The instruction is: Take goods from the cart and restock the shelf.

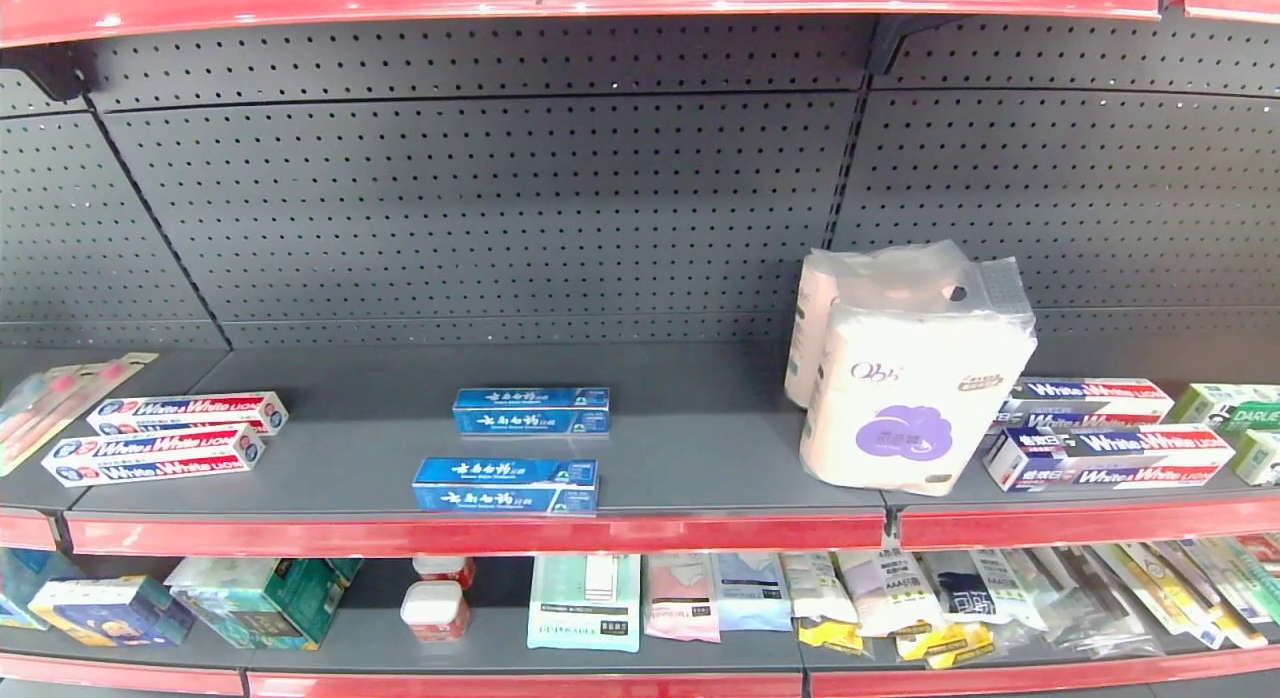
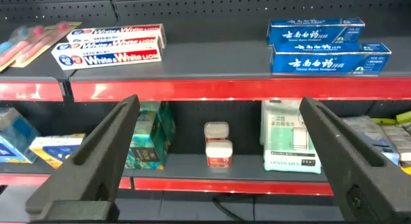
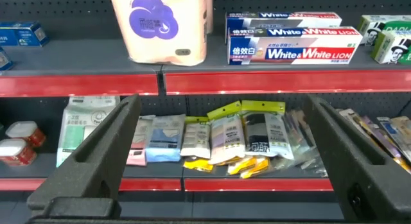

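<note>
Two grippers, left gripper (image 2: 218, 101) and right gripper (image 3: 223, 99), hang with jaws wide and empty before the shelf (image 1: 700, 428), whose nearer blue toothpaste box (image 1: 506, 485) sits at the very lip, so a clumsy restocking reach could knock it off.

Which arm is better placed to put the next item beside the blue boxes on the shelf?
Left, most likely. The left claw, open and empty, faces the blue boxes. The right claw, also open, faces the tissue pack and the red-and-white boxes beside it, farther right.
</note>
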`<state>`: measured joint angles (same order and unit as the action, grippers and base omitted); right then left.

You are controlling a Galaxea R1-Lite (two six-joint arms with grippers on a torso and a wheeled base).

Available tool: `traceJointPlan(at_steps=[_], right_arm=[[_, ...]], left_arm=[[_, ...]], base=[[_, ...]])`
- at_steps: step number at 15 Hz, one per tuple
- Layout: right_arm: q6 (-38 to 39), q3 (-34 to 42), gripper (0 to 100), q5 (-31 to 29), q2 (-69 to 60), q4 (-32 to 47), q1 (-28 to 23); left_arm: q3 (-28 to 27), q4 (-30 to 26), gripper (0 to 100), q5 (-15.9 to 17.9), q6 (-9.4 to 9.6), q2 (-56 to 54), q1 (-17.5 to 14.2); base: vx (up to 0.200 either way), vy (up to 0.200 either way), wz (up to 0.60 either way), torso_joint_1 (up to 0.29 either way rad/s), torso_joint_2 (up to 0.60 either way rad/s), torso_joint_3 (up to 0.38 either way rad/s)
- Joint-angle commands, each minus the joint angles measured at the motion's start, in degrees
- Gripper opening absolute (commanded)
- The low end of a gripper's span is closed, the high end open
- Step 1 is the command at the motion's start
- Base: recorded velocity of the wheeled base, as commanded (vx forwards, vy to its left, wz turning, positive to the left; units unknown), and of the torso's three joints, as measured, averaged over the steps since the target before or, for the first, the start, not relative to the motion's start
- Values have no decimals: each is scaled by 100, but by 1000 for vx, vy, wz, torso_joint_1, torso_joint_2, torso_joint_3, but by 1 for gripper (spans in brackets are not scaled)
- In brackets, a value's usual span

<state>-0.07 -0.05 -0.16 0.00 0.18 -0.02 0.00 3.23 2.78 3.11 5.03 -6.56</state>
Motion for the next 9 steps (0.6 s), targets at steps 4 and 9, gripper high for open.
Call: traceJointPlan(at_steps=[4, 9], right_arm=[[-1, -4, 100, -2, 9, -1, -6], [-1, -4, 100, -2, 0, -1, -6]], left_arm=[[0, 2, 100, -5, -21, 33, -3], [0, 2, 100, -14, -12, 33, -3]], base=[[0, 0, 0, 0, 0, 0], [0, 0, 0, 0, 0, 0]])
